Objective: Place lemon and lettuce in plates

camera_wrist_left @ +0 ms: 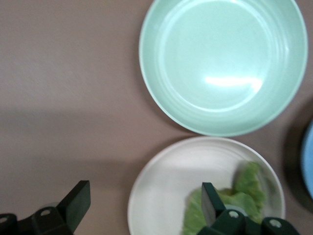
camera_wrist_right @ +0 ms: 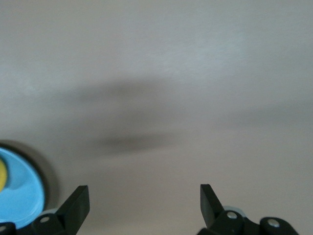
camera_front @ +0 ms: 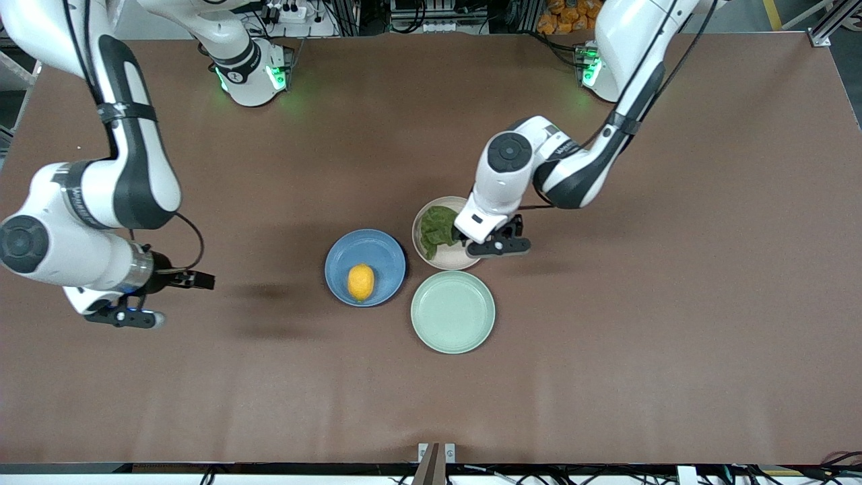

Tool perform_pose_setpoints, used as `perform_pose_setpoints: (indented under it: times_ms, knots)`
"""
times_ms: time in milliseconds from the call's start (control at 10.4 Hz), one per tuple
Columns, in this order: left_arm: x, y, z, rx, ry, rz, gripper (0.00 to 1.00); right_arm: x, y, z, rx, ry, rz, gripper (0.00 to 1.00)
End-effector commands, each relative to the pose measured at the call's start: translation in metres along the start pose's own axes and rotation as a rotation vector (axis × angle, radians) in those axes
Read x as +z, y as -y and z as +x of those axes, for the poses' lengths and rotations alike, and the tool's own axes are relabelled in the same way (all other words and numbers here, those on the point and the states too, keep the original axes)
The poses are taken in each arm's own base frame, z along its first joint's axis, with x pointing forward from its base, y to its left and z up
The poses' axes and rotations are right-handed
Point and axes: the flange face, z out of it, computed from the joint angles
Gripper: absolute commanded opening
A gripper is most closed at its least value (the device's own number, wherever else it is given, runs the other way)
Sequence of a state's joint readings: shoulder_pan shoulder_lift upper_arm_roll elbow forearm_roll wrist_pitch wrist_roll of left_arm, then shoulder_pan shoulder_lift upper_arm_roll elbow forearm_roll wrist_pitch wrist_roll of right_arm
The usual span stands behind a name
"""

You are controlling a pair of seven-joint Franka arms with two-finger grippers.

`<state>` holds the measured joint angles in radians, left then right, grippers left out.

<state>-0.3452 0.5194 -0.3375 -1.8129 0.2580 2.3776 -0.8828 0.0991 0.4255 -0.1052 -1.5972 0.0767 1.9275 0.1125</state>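
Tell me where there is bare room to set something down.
The mint plate holds nothing. Bare table lies between the blue plate with the lemon and the open right gripper. It is crowded at the beige plate, where the open left gripper hangs over the lettuce.

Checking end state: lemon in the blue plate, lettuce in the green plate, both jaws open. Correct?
Not quite. The lettuce lies in the beige plate, not the green plate, which holds nothing; the front view shows it. The lemon is in the blue plate, and both jaws are open.
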Motion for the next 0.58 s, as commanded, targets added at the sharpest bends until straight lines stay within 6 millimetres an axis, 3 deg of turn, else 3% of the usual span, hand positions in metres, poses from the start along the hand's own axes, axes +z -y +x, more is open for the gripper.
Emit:
perform_pose_setpoints:
  times_ms: [0,193,481]
  knots:
    - [-0.008,0.051,0.041,0.048,-0.017,0.026,1.00,-0.028,-0.032,-0.009,0.027,-0.030,0.020,1.00]
    - [-0.005,0.097,0.070,0.073,-0.013,0.035,1.00,-0.054,-0.040,-0.017,0.032,-0.066,0.014,1.00]
    - [-0.005,0.149,0.095,0.105,0.001,0.053,1.00,-0.095,-0.052,-0.052,0.007,-0.056,-0.047,1.00]
